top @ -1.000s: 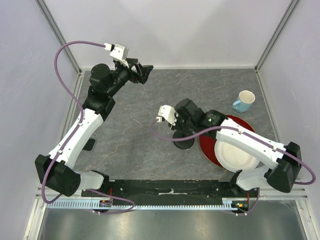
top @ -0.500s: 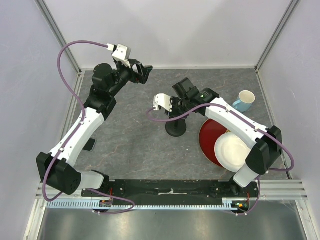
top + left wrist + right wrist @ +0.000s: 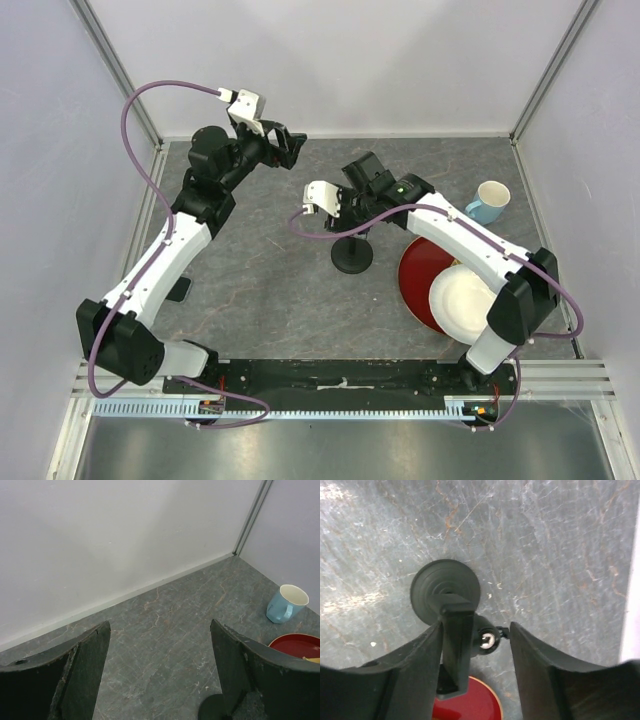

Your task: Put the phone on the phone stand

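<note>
The phone stand [image 3: 352, 256] stands on the grey table left of the red plate. In the right wrist view I see its disc base [image 3: 445, 589] and its cradle [image 3: 456, 645] from above. My right gripper [image 3: 476, 625] is open around the cradle, whose side lies against the left finger [image 3: 415, 670]; the right finger is clear of it. In the top view that gripper [image 3: 352, 228] hangs over the stand. The phone [image 3: 180, 289] is a small dark slab at the table's left edge, partly hidden by my left arm. My left gripper [image 3: 287, 143] is open and empty, high at the back.
A red plate [image 3: 415, 275] with a white plate [image 3: 465, 300] on it lies at the right. A blue mug [image 3: 487, 202] stands at the back right and shows in the left wrist view [image 3: 286, 603]. White walls close the back and sides.
The stand has shifted away from the red plate, up and left, with my right gripper over it, and the right arm has stretched out. The left arm has barely moved.
</note>
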`<state>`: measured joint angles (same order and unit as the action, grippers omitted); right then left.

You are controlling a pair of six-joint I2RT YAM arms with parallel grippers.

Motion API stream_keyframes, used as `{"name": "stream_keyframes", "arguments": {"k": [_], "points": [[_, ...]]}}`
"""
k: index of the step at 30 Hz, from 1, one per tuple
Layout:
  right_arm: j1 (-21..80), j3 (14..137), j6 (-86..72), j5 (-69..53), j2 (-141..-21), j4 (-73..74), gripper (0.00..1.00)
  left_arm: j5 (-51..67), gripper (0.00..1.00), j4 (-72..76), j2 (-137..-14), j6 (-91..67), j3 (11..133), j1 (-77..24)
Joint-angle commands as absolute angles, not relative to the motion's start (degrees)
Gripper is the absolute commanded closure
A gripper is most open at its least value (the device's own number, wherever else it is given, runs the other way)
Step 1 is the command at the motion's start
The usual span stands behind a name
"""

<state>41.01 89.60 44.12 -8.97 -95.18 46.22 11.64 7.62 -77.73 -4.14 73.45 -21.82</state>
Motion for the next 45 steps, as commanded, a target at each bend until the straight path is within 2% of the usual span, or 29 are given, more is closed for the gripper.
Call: {"name": "stream_keyframes", "arguments": {"k": [1,3,8,10,12,13,15,16,18,23,28,33,37,40,42,45], "points": [[40.9,88.9,41.3,-8.5,-91.3,38.8,0.28,12.1,0.13,8.4,-78.1,-3.4,76.2,-21.4],[40.9,88.7,40.3,-9.1,-90.3,37.4,0.02,12.3,0.13,8.3,-78.5,-3.8,76.5,-21.3],[40.8,87.6,36.1,-8.7,-86.0,28.9,0.02,12.5,0.13,7.6,-80.1,-4.5,77.7,-21.1],[40.8,86.1,31.5,-2.4,-83.9,19.5,0.02,11.9,0.13,7.0,-81.1,-5.1,78.6,-21.1],[40.8,84.2,26.7,5.5,-82.8,10.2,0.02,10.5,0.13,6.9,-81.6,-6.1,79.0,-21.0],[40.8,82.5,22.3,16.2,-82.3,0.6,0.02,9.9,0.13,6.9,-82.3,-6.5,79.4,-21.0],[40.6,81.8,17.5,28.4,-82.9,-7.4,0.02,8.3,0.13,7.3,-83.1,-8.0,79.7,-21.0],[40.6,82.4,13.8,40.1,-84.3,-12.7,0.02,7.4,0.13,7.6,-83.7,-8.7,79.5,-21.0],[40.4,83.2,12.3,47.8,-85.9,-15.2,0.02,4.4,0.13,9.2,-84.3,-10.6,79.3,-20.9],[40.3,78.1,13.2,46.8,-89.4,-21.9,0.02,-6.6,0.12,13.6,-86.6,-13.7,77.0,-20.9],[40.3,77.2,12.7,49.5,-90.9,-19.0,0.02,-7.3,0.14,18.5,-91.0,-23.7,76.4,-21.0],[38.0,64.1,20.4,53.6,-84.8,-33.8,0.02,-4.8,0.19,15.8,-96.5,-31.7,79.9,-22.1],[38.7,58.4,25.9,53.1,-80.2,-43.2,0.02,-9.8,0.19,10.1,-93.7,-35.3,73.2,-23.6],[39.2,59.3,20.4,51.6,-78.7,-38.6,0.02,-15.6,0.18,8.4,-87.9,-36.0,64.7,-24.0],[39.2,63.3,17.8,52.6,-79.7,-30.7,0.02,-22.2,0.16,2.4,-85.4,-34.8,62.7,-24.0],[38.8,64.5,17.3,54.5,-80.9,-29.4,0.02,-28.6,0.09,-9.9,-80.4,-36.3,61.3,-22.9]]}}
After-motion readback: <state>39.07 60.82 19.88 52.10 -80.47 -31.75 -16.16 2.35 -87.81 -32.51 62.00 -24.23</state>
